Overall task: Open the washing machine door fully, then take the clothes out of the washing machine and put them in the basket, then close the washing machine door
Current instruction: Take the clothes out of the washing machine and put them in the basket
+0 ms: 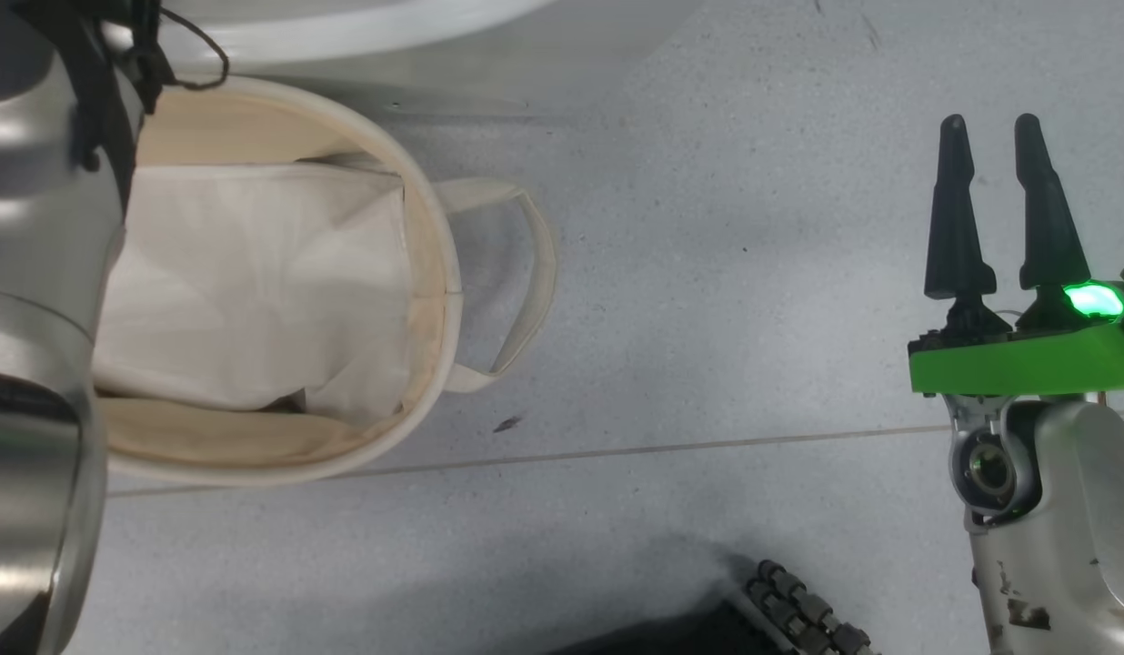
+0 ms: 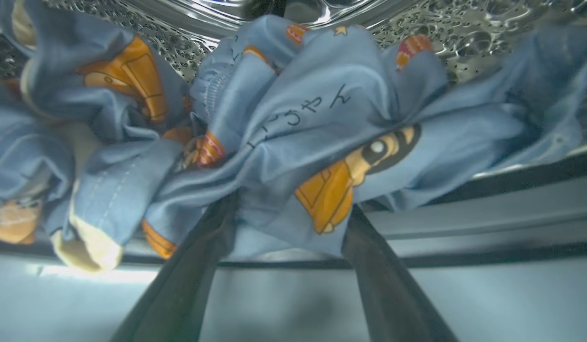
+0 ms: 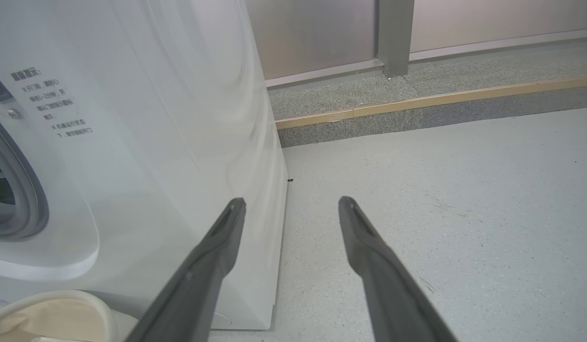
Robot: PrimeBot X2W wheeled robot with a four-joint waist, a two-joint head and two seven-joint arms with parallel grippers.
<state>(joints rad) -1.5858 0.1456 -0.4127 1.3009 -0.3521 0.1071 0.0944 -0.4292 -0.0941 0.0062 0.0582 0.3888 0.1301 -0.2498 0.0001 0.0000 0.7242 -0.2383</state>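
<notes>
The white washing machine [image 3: 132,142] stands on the grey floor [image 1: 707,273]. The cream canvas basket [image 1: 448,300] sits on the floor just beside its front, with a flat white sheet [image 1: 253,291] lying in it. The clothes [image 2: 298,109], light blue with orange figures, are heaped at the front edge of the perforated drum [image 2: 464,28], and one fold droops over the dark seal at the lip. The left fingers [image 2: 189,275] are spread wide, one on each side of that fold, tips buried in cloth, pinching nothing. The right fingers [image 1: 955,218] hang wide apart over bare floor, well apart from the basket, holding nothing.

From where I stand, the job now is the grab. I'd push in a little deeper, so the fingers straddle a thick bunch rather than a thin hem, then close firmly. The lift over the lip should be slow. The garments look tangled, and a trailing end could snag on the seal or drop short of the basket.
</notes>
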